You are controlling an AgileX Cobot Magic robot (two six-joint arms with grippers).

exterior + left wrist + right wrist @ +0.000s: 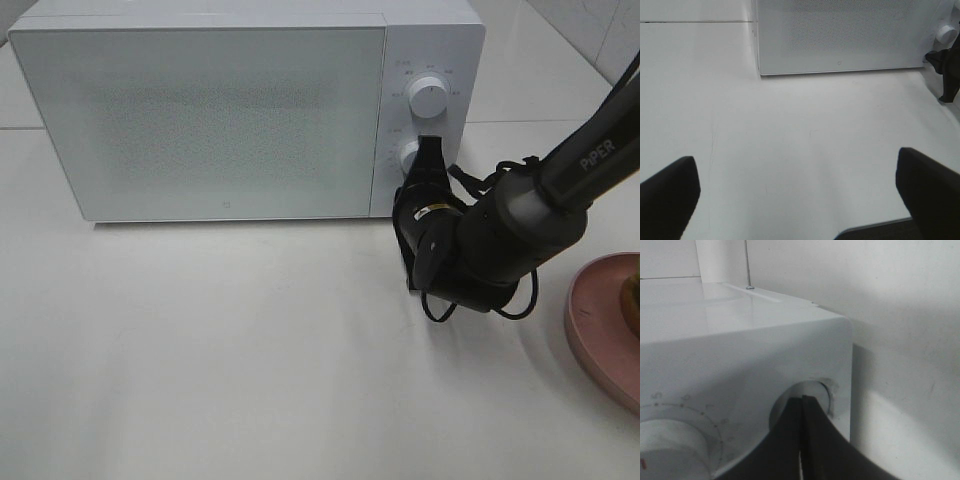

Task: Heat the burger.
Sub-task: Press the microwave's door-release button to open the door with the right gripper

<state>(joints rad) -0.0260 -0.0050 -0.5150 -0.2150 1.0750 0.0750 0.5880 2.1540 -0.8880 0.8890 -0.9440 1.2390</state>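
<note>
The burger is not clearly in view; only a tan-brown sliver [632,295] shows at the right frame edge on the pink plate [592,325], and I cannot tell what it is. The white microwave [220,110] stands at the back with its door shut. My right gripper [428,152] is shut, its fingers pressed together with the tips against the microwave's lower knob [407,156]. The right wrist view shows the joined fingertips [802,407] in front of that knob [824,389]. My left gripper [800,195] is open and empty above the bare table, in front of the microwave [840,35].
The upper knob [430,95] sits above the lower one; it also shows in the right wrist view [665,445]. The pink plate lies at the table's right edge, close beside the right arm. The left wrist view shows the right gripper [947,70] by the knob [946,32].
</note>
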